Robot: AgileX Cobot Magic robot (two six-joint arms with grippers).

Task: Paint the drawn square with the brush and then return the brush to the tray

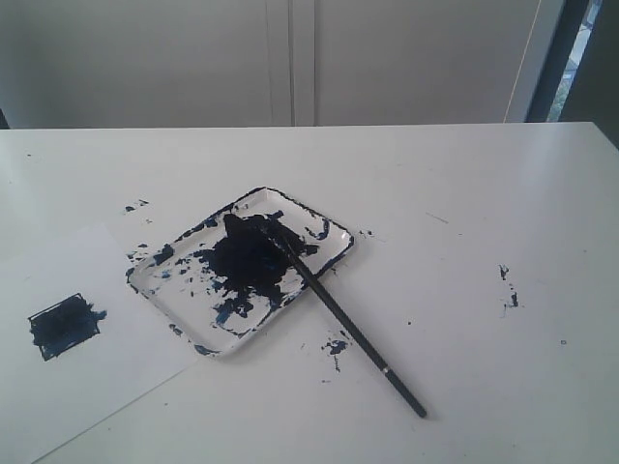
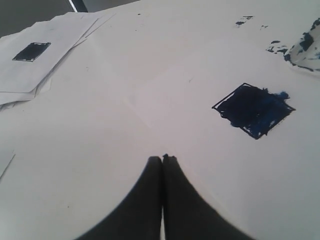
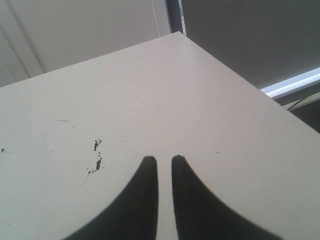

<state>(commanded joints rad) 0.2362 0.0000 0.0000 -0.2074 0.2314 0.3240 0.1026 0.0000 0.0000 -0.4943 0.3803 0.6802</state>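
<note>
The brush (image 1: 334, 309) lies slanted with its dark bristles in the paint blob of the tray (image 1: 334, 249). Its handle runs over the tray's near rim onto the table. The drawn square (image 1: 64, 326) is a rough dark blue-black patch on white paper at the left, and it also shows in the left wrist view (image 2: 254, 110). My left gripper (image 2: 162, 158) is shut with nothing in it, hovering over the paper short of the square. My right gripper (image 3: 164, 159) stands slightly open and empty above bare table. Neither gripper appears in the exterior view.
The white sheet (image 1: 77, 387) covers the table's left front. A stack of papers with another dark patch (image 2: 31, 51) lies beyond the left gripper. Paint splatters (image 1: 508, 287) mark the table at the right, splatters (image 3: 97, 155) near the right gripper. The table corner (image 3: 177, 34) is ahead of it.
</note>
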